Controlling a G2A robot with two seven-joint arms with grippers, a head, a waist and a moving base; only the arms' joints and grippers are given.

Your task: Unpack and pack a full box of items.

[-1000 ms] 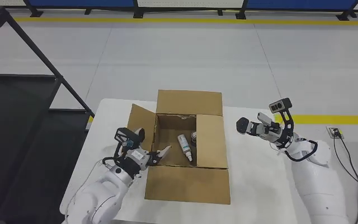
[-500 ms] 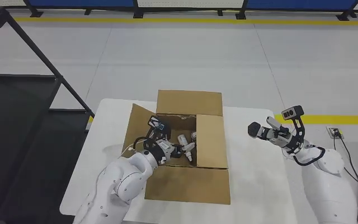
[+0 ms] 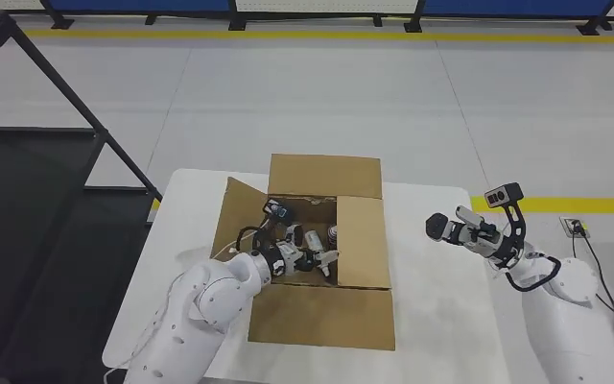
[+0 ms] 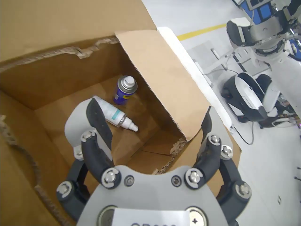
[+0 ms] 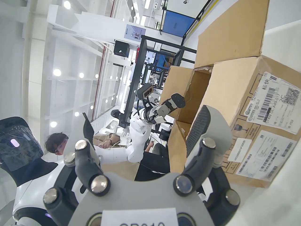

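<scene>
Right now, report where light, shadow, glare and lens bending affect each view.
Top view: even light, the inside of the box in shade. Left wrist view: wide lens bows the flap edges; white bottle and spray can plainly lit. Right wrist view: ceiling lamps glare, the frame posts curve.

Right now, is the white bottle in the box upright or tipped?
Tipped: the white bottle lies sideways on the box floor.

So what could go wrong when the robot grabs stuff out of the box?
The white bottle lies on its side in the cardboard box, so it might roll away as the open left end effector closes. The blue spray can stands upright close beside it, so it could get tipped over. One finger is near the torn flap and might snag.
</scene>
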